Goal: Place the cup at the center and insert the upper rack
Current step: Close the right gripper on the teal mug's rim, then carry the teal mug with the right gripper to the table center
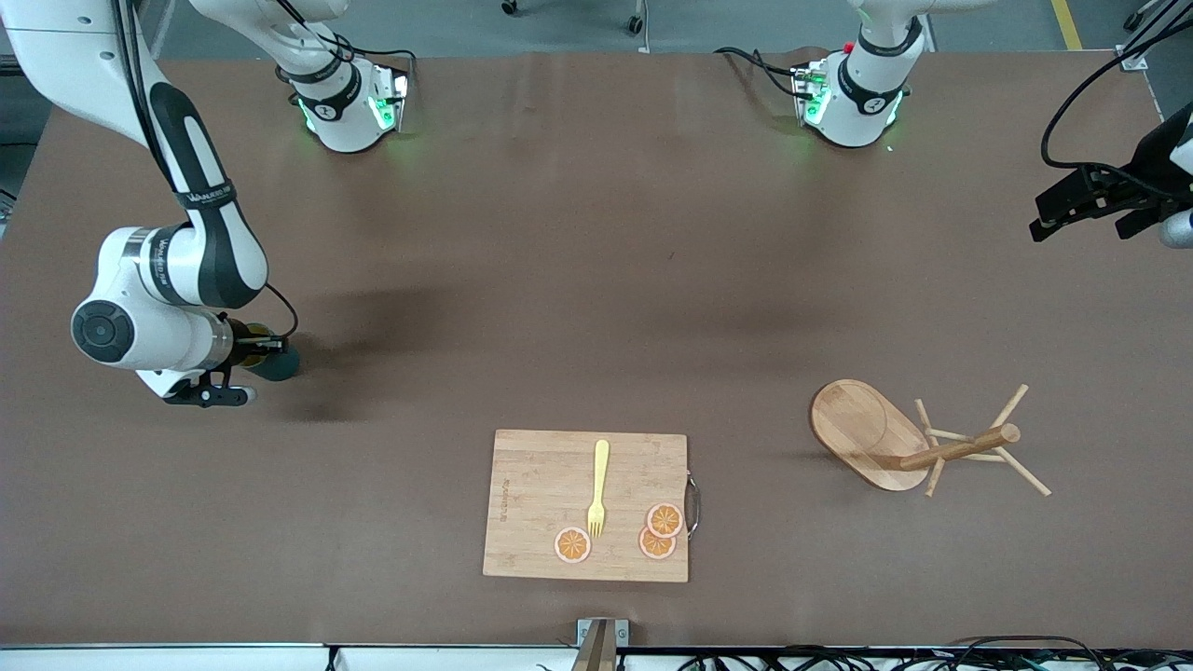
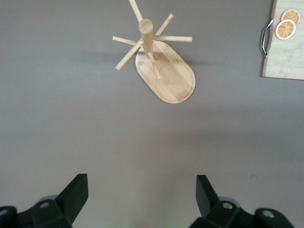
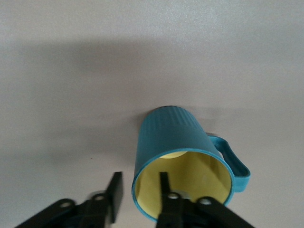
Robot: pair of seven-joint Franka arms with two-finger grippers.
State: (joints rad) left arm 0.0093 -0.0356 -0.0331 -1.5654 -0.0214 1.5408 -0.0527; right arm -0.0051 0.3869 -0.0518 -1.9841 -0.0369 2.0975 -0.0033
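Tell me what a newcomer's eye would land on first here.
The right gripper at the right arm's end of the table, fingers straddling the rim of the teal cup. Next, the wooden mug tree standing toward the left arm's end, beside the cutting board, while the left gripper waits open above.

- We see even, bright overhead light on the matte brown tabletop (image 1: 596, 280), with no glare.
- We note soft, broad arm shadows; the light wooden mug tree with oval base (image 1: 871, 438) casts a faint shadow.
- We find the ribbed teal cup with yellow inside (image 3: 183, 161) slightly soft close up.
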